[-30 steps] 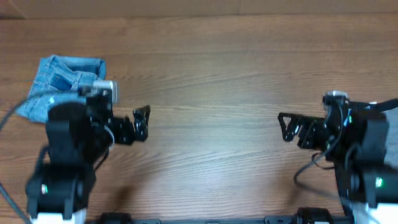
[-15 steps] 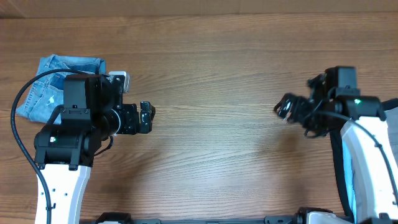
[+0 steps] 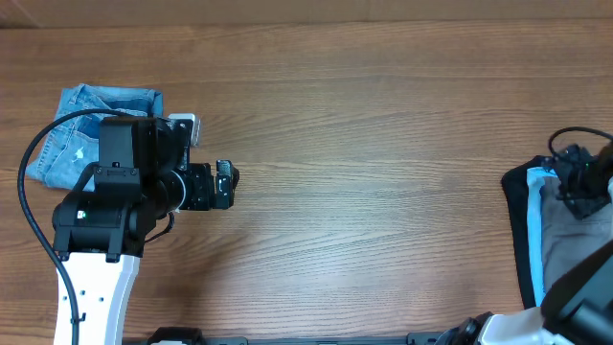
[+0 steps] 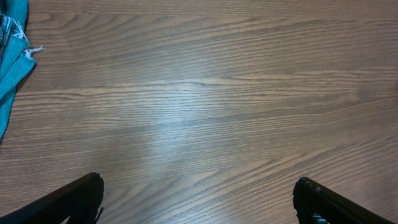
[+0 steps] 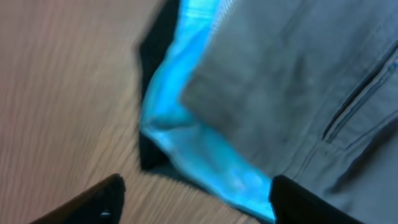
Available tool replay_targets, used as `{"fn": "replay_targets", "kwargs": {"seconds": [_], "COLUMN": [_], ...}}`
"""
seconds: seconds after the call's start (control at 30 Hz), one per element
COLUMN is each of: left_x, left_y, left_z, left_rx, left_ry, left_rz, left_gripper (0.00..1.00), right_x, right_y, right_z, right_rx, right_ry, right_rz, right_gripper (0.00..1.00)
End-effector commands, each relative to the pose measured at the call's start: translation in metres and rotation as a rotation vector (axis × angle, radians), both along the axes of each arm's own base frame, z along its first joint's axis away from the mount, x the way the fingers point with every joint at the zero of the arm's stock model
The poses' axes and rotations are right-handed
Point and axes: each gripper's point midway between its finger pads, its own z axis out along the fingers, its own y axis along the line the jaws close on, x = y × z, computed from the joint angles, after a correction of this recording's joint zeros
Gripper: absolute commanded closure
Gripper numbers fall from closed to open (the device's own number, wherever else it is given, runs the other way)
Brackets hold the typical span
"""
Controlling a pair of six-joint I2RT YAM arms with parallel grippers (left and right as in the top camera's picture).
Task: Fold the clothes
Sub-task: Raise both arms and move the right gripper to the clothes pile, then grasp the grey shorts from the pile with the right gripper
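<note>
Brown wood-grain table (image 3: 364, 144) spreads between the arms. Reaching for the garment is the step in hand: the right gripper (image 5: 196, 198), jaws apart and holding nothing, hangs just above the plain grey cotton shorts (image 5: 298, 68), which top a light-blue garment (image 5: 180, 118) and a black one (image 5: 158, 31). Next it should drop and pinch grey cloth only. The left gripper (image 4: 199, 200) waits wide open over bare wood. A second ago the right arm was at mid-table; it has swung out to this pile
</note>
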Motion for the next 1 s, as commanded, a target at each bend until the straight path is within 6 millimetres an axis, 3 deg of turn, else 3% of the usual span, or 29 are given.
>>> {"fn": "replay_targets", "kwargs": {"seconds": [0.0, 0.03, 0.27, 0.37, 0.73, 0.83, 0.97], "left_x": [0.003, 0.003, 0.003, 0.003, 0.001, 0.001, 0.002], "left_y": [-0.001, -0.001, -0.001, -0.001, -0.001, -0.001, -0.001], "left_z": [0.009, 0.009, 0.009, 0.009, 0.008, 0.008, 0.008], "left_rx": [0.019, 0.019, 0.020, 0.020, 0.020, 0.021, 0.040], "left_ry": [-0.035, -0.034, -0.035, -0.035, -0.027, -0.027, -0.040], "left_rz": [-0.027, -0.027, -0.027, -0.027, -0.027, -0.028, -0.057], "left_gripper": [0.00, 0.00, 0.00, 0.00, 0.00, 0.00, 0.00], "right_x": [0.004, 0.000, -0.004, -0.004, -0.022, -0.022, -0.014], "right_y": [-0.005, -0.007, -0.021, -0.020, -0.028, -0.026, -0.004], "right_z": [-0.016, -0.026, -0.032, -0.035, -0.037, -0.037, -0.047], "right_rx": [0.012, 0.004, -0.058, -0.053, -0.096, -0.093, -0.091], "right_ry": [0.033, 0.075, 0.116, 0.121, 0.203, 0.206, 0.235], "right_rz": [-0.007, -0.008, -0.024, -0.023, -0.045, -0.038, 0.086], "right_gripper": [0.29, 0.38, 0.34, 0.39, 0.41, 0.43, 0.43]}}
